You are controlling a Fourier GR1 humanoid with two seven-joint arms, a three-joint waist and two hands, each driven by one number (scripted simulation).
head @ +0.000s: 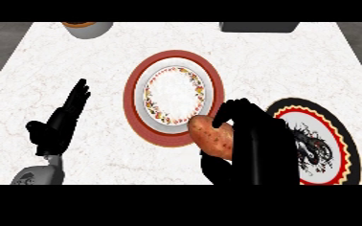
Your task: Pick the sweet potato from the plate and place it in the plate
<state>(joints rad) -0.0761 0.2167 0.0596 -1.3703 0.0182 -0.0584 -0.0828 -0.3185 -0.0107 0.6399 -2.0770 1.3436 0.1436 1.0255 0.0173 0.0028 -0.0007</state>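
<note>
At the counter's near edge, right hand (251, 143) curled round the sweet potato (212, 136), beside the black-rimmed plate (338, 129). Toward the left edge, left hand (60, 122) open, idle, out of the way. Farther in, red-rimmed plate (130, 96), likely the goal, near rim overlapped by the sweet potato.

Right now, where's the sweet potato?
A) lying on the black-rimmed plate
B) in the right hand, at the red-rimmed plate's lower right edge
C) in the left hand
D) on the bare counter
B: the right hand has its fingers curled round the sweet potato, which overlaps the lower right rim of the red-rimmed plate; the left hand is open and holds nothing.
</note>
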